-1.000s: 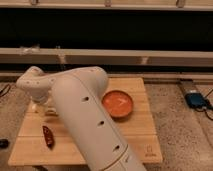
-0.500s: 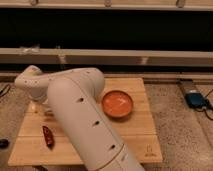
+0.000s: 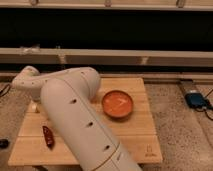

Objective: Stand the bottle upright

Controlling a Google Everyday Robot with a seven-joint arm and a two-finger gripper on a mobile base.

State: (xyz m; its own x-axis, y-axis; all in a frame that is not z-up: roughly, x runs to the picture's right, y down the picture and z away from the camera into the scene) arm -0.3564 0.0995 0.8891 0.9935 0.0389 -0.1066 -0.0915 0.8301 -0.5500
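My white arm (image 3: 75,120) fills the middle of the camera view and bends to the left over the wooden table (image 3: 135,142). The gripper (image 3: 33,104) points down at the table's far left corner and is mostly hidden behind the wrist. The bottle is hidden. Only a small pale patch shows under the wrist, and I cannot tell whether it is the bottle or part of the gripper.
An orange bowl (image 3: 118,104) sits right of the table's middle. A dark red object (image 3: 48,136) lies near the front left. A long ledge (image 3: 150,57) runs behind the table. A blue device (image 3: 196,99) lies on the floor at the right.
The arm's wrist has shifted slightly to the left over the table's far left corner. The bowl and the dark red object have not moved.
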